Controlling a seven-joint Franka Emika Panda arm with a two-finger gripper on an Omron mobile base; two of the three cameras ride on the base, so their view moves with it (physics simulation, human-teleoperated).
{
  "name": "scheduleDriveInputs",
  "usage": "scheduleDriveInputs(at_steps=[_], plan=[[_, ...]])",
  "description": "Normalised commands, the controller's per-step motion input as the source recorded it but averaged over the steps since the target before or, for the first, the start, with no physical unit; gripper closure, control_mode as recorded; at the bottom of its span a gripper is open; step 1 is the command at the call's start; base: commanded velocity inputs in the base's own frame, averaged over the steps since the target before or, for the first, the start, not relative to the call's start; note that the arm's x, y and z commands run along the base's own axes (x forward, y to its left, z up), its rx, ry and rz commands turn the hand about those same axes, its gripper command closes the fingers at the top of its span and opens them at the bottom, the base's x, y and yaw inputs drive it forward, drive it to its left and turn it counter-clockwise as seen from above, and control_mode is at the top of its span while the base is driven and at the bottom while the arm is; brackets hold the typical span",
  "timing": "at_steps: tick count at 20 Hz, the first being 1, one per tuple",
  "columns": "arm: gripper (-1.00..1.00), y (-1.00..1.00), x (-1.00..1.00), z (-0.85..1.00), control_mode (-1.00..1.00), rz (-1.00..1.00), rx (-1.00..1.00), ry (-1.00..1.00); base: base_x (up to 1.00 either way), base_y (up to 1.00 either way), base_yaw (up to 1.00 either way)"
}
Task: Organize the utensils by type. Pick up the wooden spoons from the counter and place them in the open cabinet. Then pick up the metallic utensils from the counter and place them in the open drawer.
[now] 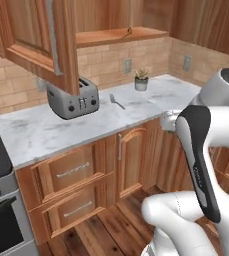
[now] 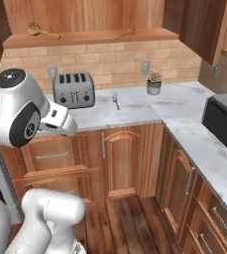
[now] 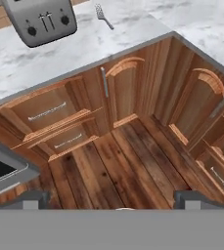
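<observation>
A: Where's the fork (image 3: 101, 16) relative to the gripper (image 3: 111, 200)?

B: Well apart. In the hand view the two finger tips (image 3: 29, 199) are spread wide at the bottom edge, nothing between them, hanging over the wooden floor (image 3: 118, 166). The fork lies far up the frame on the marble counter (image 3: 128, 29), just beside the toaster (image 3: 39, 20).

A: And the wooden spoons?

B: Both lie on the shelf of the open cabinet (image 2: 90, 36): one wooden spoon (image 2: 39, 31) at its left end, the other wooden spoon (image 2: 126, 33) further right. That's the right base view. The left base view has the cabinet door blocking most of the shelf.

A: Anything else on the counter?

B: A small potted plant (image 2: 154, 82) near the corner, and a black microwave (image 2: 223, 121) on the right run.
</observation>
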Motion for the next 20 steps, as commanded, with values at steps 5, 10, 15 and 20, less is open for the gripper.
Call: scheduleDriveInputs(at_steps=[5,10,15,20], plan=[[-1.00,0.00,0.00,0.00,1.00,0.00,0.00,0.00,0.09,-0.45,0.31],[-1.00,0.00,0.00,0.00,1.00,0.00,0.00,0.00,0.10,-0.34,0.27],[-1.00,0.00,0.00,0.00,1.00,0.00,0.00,0.00,0.24,-0.19,0.24],[-1.00,0.00,0.00,0.00,1.00,0.00,0.00,0.00,0.47,-0.34,0.14]])
